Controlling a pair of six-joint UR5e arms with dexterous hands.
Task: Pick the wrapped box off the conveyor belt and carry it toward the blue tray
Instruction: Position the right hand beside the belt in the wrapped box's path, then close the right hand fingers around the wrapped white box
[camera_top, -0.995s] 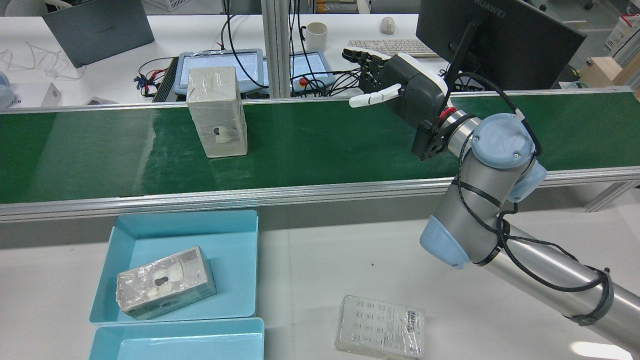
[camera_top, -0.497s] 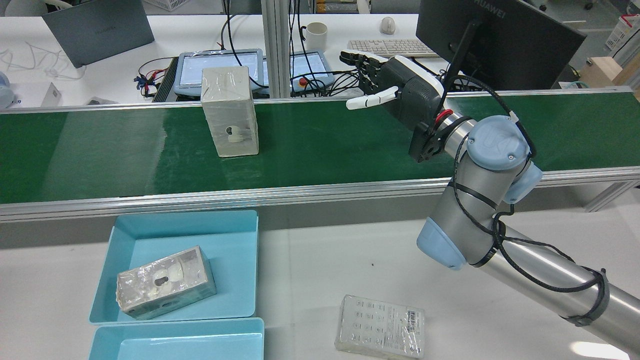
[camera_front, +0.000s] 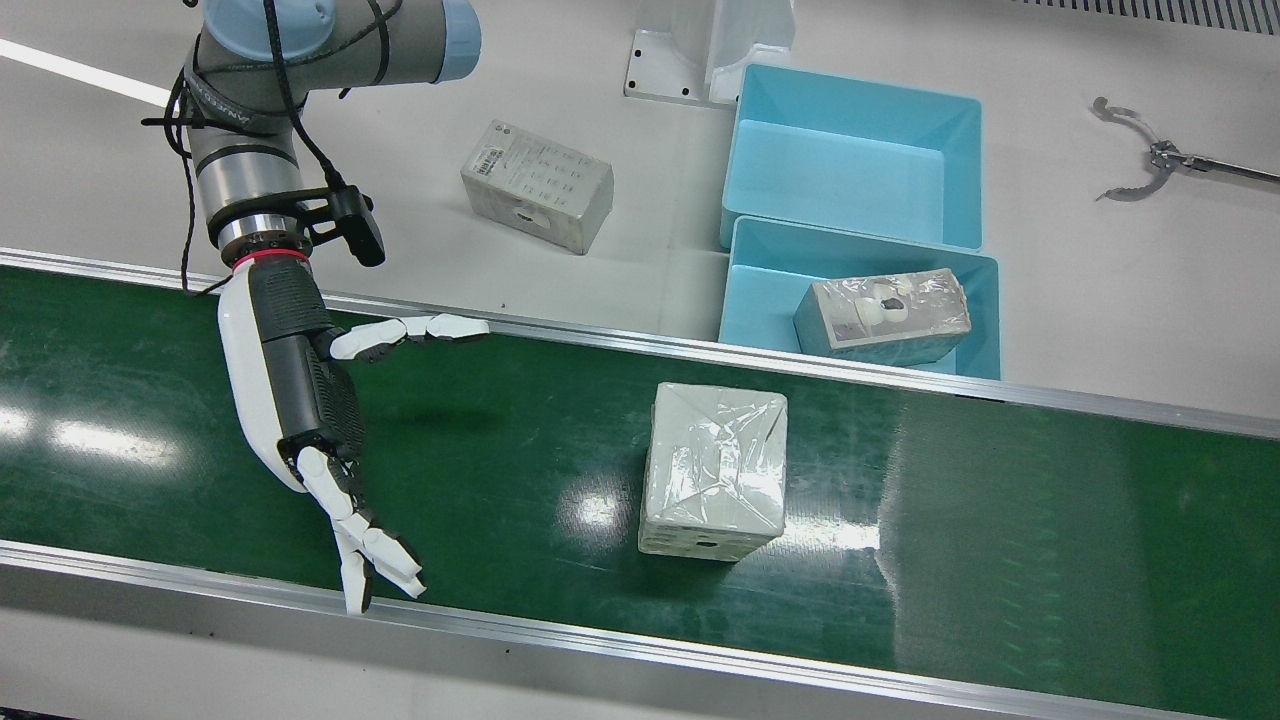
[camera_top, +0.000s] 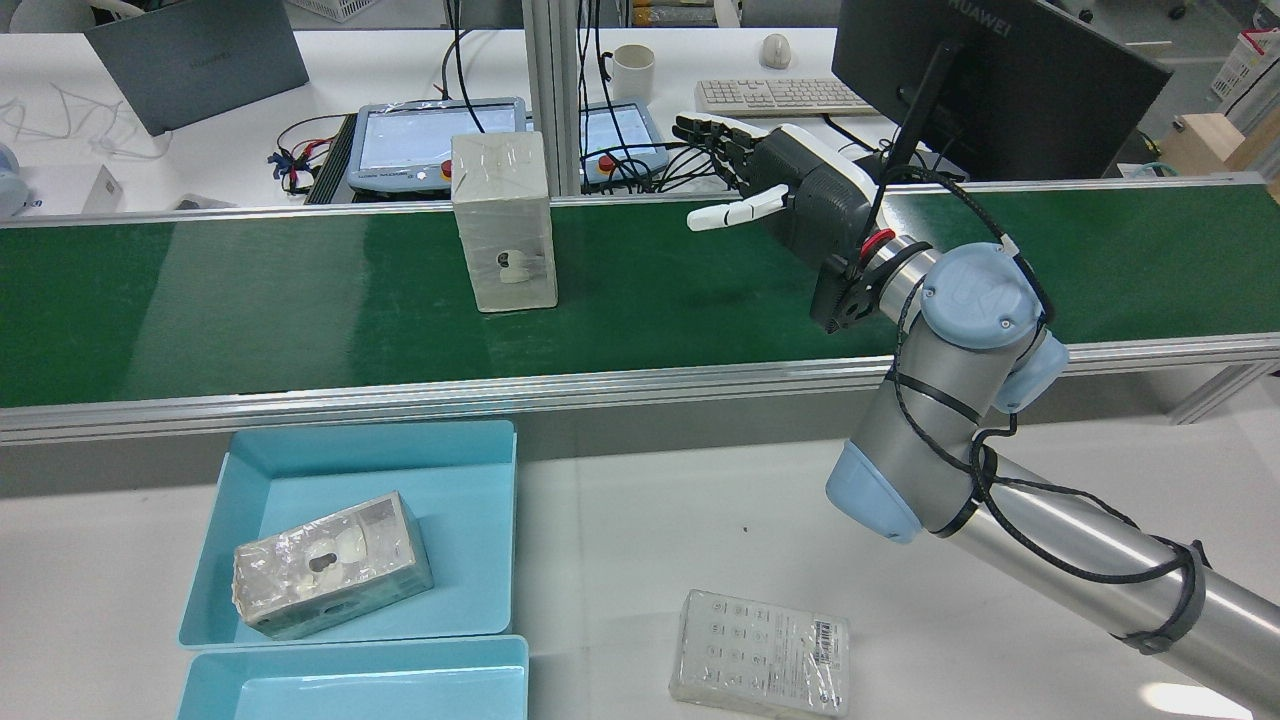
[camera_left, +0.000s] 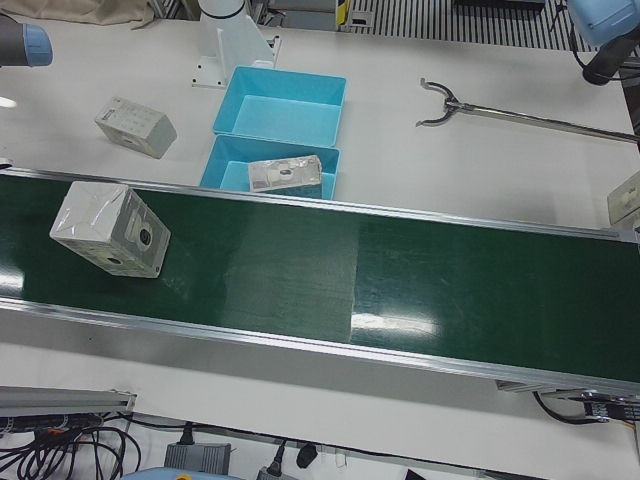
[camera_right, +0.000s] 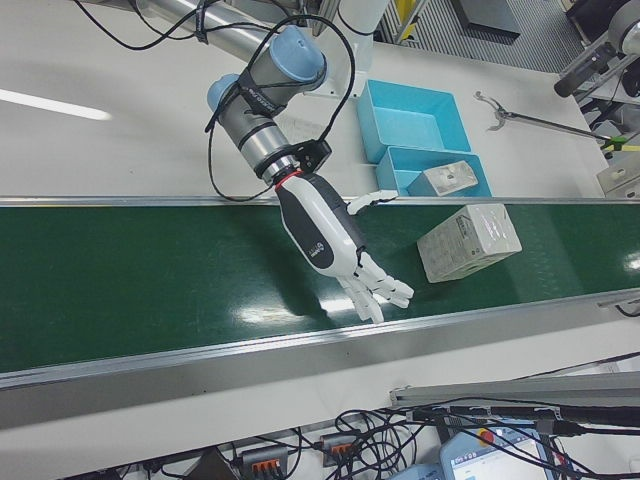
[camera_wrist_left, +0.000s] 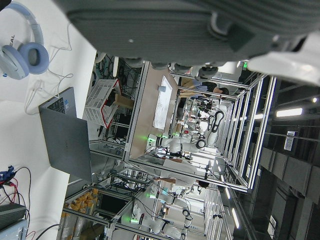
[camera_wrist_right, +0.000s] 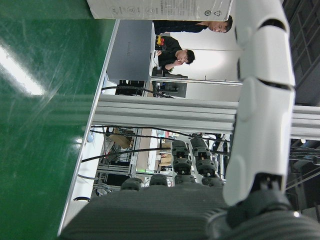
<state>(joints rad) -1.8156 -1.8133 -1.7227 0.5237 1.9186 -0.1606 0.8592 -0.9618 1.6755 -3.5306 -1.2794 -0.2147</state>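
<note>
The wrapped box stands upright on the green conveyor belt; it also shows in the rear view, the left-front view and the right-front view. My right hand hovers over the belt, open with fingers spread, clearly apart from the box; in the rear view it is to the box's right. The blue tray sits on the white table before the belt and holds another wrapped box. My left hand shows only as its palm edge, away from the belt and holding nothing.
A second blue tray sits next to the first. A flat wrapped box lies on the table to the trays' right. A metal grabber tool lies on the table. Aluminium rails edge the belt.
The wrapped box has travelled along the belt toward my right hand. The right hand has barely moved, still open.
</note>
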